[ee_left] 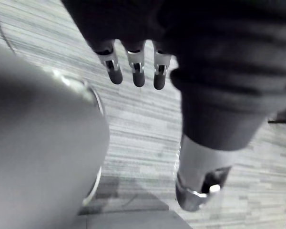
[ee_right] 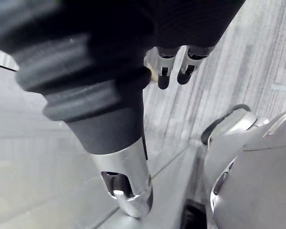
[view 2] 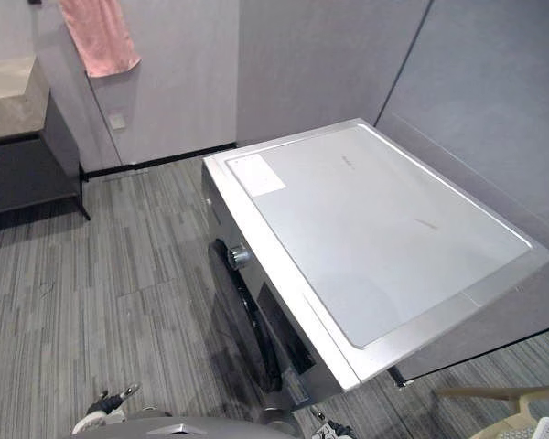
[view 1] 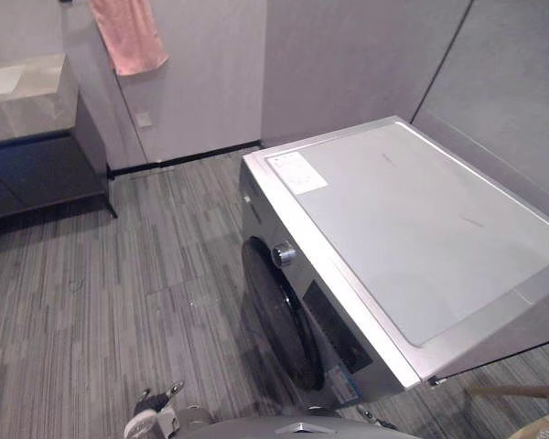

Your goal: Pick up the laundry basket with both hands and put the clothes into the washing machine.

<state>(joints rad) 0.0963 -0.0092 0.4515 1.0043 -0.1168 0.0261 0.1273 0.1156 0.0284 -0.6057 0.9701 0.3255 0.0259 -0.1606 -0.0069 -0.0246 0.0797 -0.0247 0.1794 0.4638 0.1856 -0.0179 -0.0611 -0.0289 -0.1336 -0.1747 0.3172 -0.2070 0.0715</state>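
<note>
both hands hang loose over the striped floor (view 1: 91,302), left hand (ee_left: 133,67) and right hand (ee_right: 176,71) holding nothing. washing machine (view 1: 393,238) fills the right side, door (view 1: 279,315) closed, wide floor at left.

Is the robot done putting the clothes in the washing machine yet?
I can't tell. The washing machine has its round door shut, which fits both before loading and after. The left hand and the right hand hang with fingers relaxed over the floor, holding nothing. A pink towel hangs on the wall.
</note>
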